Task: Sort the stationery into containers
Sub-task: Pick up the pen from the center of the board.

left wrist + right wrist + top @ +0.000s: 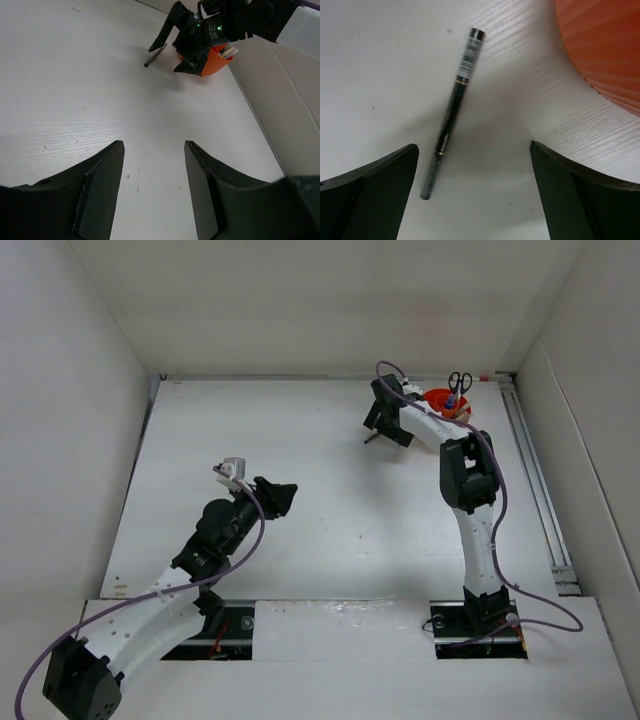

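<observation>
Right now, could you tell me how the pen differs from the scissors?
The pen lies flat on the table, outside the orange cup; the scissors stand in that cup, handles up. The pen is a slim straight stick with a barcode label; the scissors show two looped handles. The pen lies between the fingers of the open right gripper; the scissors do not. Both look black.

Left pincer [153, 146] half open; right pincer [472, 147], jaws spread wide
</observation>
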Robot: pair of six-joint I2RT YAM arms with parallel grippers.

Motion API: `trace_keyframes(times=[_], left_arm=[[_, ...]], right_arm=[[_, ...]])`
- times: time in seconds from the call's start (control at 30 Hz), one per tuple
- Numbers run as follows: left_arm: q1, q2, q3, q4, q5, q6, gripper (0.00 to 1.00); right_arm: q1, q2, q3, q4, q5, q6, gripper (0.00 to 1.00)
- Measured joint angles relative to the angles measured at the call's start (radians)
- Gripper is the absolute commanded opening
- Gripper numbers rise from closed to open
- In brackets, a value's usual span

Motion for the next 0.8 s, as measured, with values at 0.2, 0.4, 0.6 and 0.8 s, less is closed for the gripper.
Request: trace_keyframes(times=[0.2,0.4,0.6,0.8], left_arm=[[0.0,0.0,-0.007,0.0,-0.003,0.002,0.49],[0.0,-0.012,-0.011,-0.002,-0.004,0.004,0.49],[0.0,-0.086,-0.011,-0.018,-0.022,0.008,0.49],[0.0,-0.108,-0.012,-0.033,-0.031,0.011,0.49]], right_arm=[[0.002,-0.001,-0.006,-0.018,0.011,-0.005,1.0],[0.017,0.037,0.076,-0.099,0.012,-0.034,0.76],[0.031,0.061,0.105,-0.124,0.011,-0.063,0.36],[0.035,0.061,0.105,-0.124,0.015,-0.056,0.0]])
